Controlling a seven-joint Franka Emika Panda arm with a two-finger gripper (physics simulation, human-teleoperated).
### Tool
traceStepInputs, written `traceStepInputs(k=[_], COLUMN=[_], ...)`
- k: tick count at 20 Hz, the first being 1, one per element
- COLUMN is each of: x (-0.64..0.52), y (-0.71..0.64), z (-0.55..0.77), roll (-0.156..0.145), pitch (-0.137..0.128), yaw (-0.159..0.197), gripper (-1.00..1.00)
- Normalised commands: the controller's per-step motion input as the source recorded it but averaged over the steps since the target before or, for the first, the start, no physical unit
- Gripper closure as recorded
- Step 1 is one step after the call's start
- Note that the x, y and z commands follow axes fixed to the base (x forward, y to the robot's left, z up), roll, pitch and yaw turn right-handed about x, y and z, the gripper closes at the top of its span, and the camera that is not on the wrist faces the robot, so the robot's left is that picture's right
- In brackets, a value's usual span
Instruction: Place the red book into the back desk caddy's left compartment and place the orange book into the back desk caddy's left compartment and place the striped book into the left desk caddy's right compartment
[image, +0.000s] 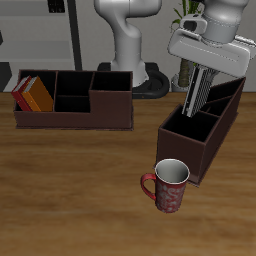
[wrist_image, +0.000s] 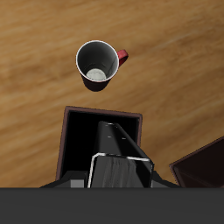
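My gripper (image: 207, 70) is shut on the top of the striped book (image: 200, 95), which hangs tilted over the left desk caddy (image: 218, 132). The book's lower end is at the mouth of that caddy's large right compartment (image: 180, 127). In the wrist view the striped book (wrist_image: 118, 149) shows edge-on, pointing down into the dark right compartment (wrist_image: 87, 140). The red book (image: 21, 97) and the orange book (image: 40, 95) stand side by side in the end cell of the back desk caddy (image: 75, 118).
A red mug (image: 170, 185) with a pale inside stands on the wooden table just in front of the left desk caddy; the mug (wrist_image: 98, 66) also shows in the wrist view. The robot's base rises behind the back desk caddy.
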Motion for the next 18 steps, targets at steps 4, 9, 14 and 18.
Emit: traceStepInputs(k=[4,9,14,18], x=[0.10,0.05,0.04,0.07], y=[-0.01,0.03,0.05,0.02], z=[-0.29,-0.19,-0.12,-0.17], roll=[0.000,0.023,0.015,0.013], pitch=[0.042,0.029,0.020,0.028], yaw=[-0.037,-0.006,0.000,-0.010], gripper=[1.00,1.00,1.00,1.00])
